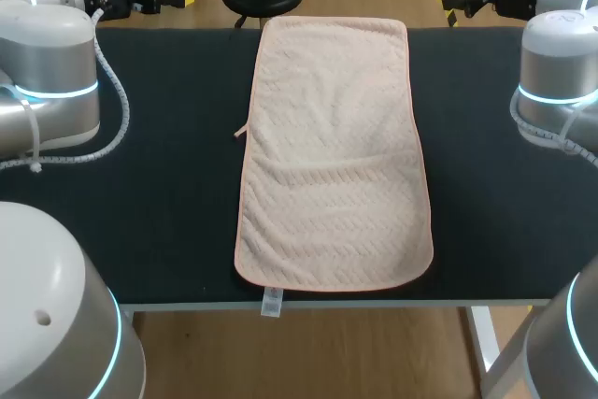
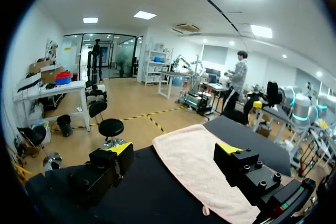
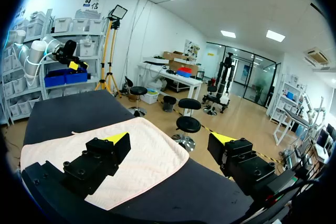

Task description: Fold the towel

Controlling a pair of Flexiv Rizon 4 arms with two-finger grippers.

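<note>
Dark matte tabletop (image 1: 159,231), covered near edge to far edge by a pale pink quilted cloth towel (image 1: 332,165), flat and unfolded, lying lengthwise between the two pincers. Nearest: white label tag (image 1: 271,302) hanging off the towel's near hem, well apart from both pincers. Farther on, a small loop (image 1: 240,132) at one long edge. Farthest: left pincer (image 2: 176,149) and right pincer (image 3: 170,140), hovering off either far corner of the towel, fingers spread wide, holding nothing, touching nothing; towel's far end below and ahead of each. Judged as the very start, no fold made. Next move likely calling for both pincers down onto matching corners, pinching the cloth cleanly, then carrying that end over to meet the opposite hem squarely.
</note>
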